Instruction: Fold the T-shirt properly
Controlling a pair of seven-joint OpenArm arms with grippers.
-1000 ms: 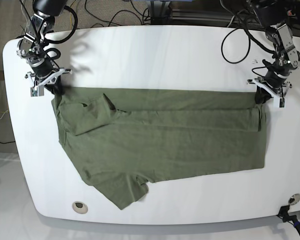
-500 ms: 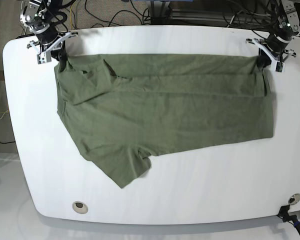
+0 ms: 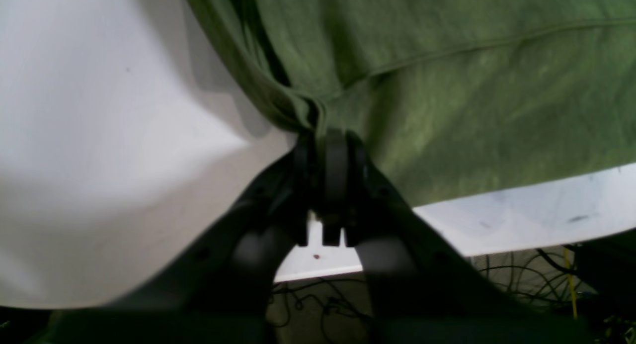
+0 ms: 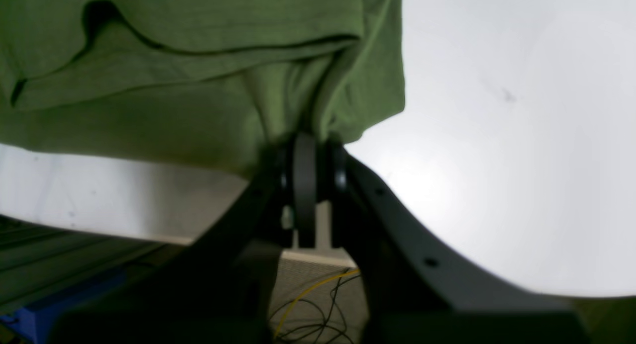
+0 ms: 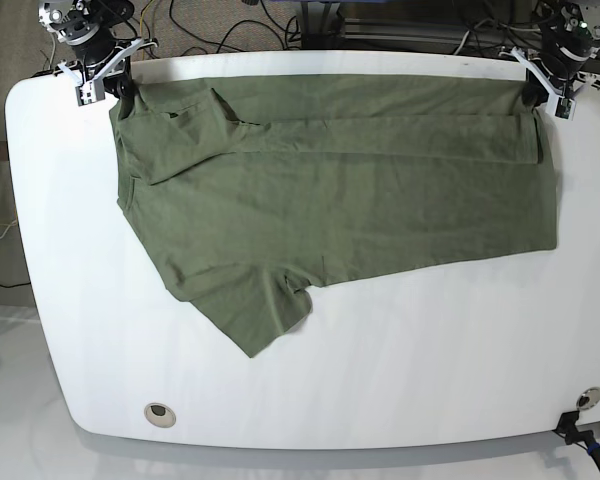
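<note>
Olive-green cotton T-shirt (image 5: 330,190) lies spread between both claws on the white table (image 5: 400,370). Left gripper (image 5: 546,92) pinches one far corner. Right gripper (image 5: 108,82) pinches the other.

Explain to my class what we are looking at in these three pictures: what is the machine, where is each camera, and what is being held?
This is a robot with two arms at the far edge of a white table. One picture looks down from above; the other two come from cameras mounted on each wrist, looking along the fingers. An olive-green T-shirt lies spread over the table, one sleeve pointing toward the near edge. The left gripper, on the right of the overhead view, is shut on one far corner of the shirt. The right gripper is shut on the other. In both wrist views the dark fingers pinch bunched cloth, so the far edge is stretched between them.
</note>
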